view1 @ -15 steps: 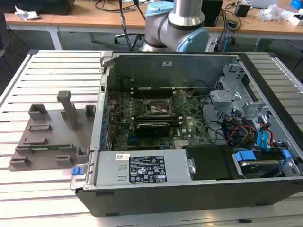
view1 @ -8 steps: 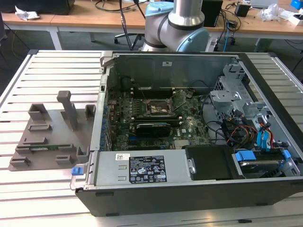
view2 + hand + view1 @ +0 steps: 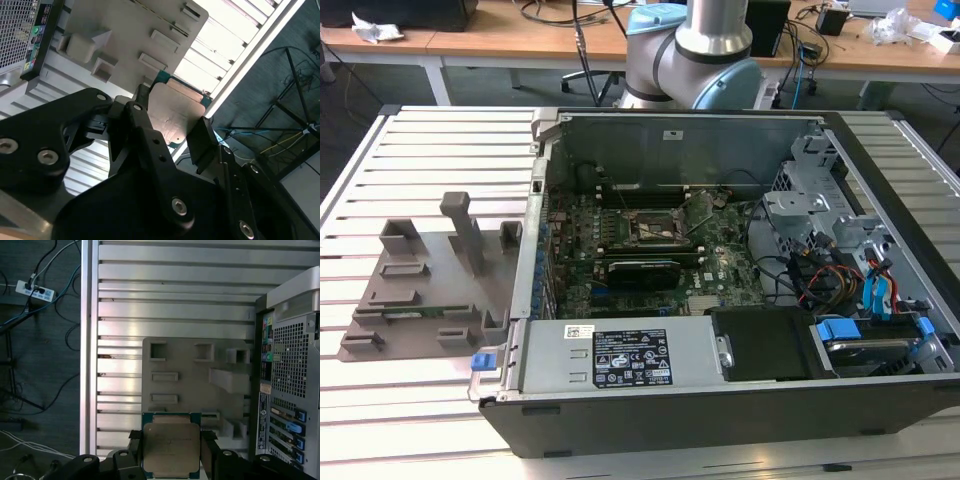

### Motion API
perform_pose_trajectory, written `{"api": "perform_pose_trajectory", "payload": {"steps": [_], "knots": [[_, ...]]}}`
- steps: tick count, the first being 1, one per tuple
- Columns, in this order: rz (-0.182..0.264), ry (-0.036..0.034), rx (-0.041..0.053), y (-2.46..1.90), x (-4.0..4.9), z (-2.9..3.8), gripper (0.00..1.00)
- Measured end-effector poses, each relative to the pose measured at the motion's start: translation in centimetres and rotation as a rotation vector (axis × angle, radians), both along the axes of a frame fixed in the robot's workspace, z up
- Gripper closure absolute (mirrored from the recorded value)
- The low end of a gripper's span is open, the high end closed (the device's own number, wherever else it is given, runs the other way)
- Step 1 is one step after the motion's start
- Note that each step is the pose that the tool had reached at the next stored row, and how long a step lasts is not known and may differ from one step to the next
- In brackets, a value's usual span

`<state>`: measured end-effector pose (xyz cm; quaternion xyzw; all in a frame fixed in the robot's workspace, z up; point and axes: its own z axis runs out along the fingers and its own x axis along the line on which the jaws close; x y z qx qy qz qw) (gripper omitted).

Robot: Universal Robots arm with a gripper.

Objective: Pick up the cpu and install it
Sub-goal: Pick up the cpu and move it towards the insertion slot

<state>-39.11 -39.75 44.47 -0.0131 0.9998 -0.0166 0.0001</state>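
Pickup looks done to me, and the install is all ahead. My gripper (image 3: 171,439) is clamped on the cpu (image 3: 171,456): the fingers (image 3: 209,444) press two opposite edges of the chip, its silvery lid faces the first wrist view, and a thin green border of board shows round the lid. In the second wrist view the lid sits square between the two black pads, so I judge the hold even, not cocked. Below the chip lie the grey fixture tray (image 3: 190,375) with its pockets and the slatted metal table (image 3: 175,305). The cpu looks large against those pockets, so I take it to be lifted clear of the tray, though I cannot tell how high. The computer case (image 3: 880,405) lies open beside the tray, on the exterior view's right of it. The black socket (image 3: 653,226) on the motherboard (image 3: 720,270) looks dark and unfilled. So the chip is in my grip over the tray side of the table, well apart from the socket. Carrying it across, lining it up and seating it are not yet done.
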Motion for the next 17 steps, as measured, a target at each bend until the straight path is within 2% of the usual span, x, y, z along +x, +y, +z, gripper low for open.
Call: {"api": "perform_pose_trajectory", "payload": {"steps": [1,3,4,8,11,17], "knots": [[0.000,0.0002,0.0107,0.00,0.00,0.01,0.45],[0.000,-0.0001,0.0243,0.00,0.00,-0.01,0.45],[0.000,0.0000,0.0258,0.01,0.00,0.00,0.45],[0.000,-0.0002,0.0259,-0.01,0.04,-0.01,0.45],[0.000,-0.0002,0.0259,0.00,0.38,-0.02,0.45],[0.000,0.0002,0.0248,0.00,2.59,-0.09,0.45]]}}
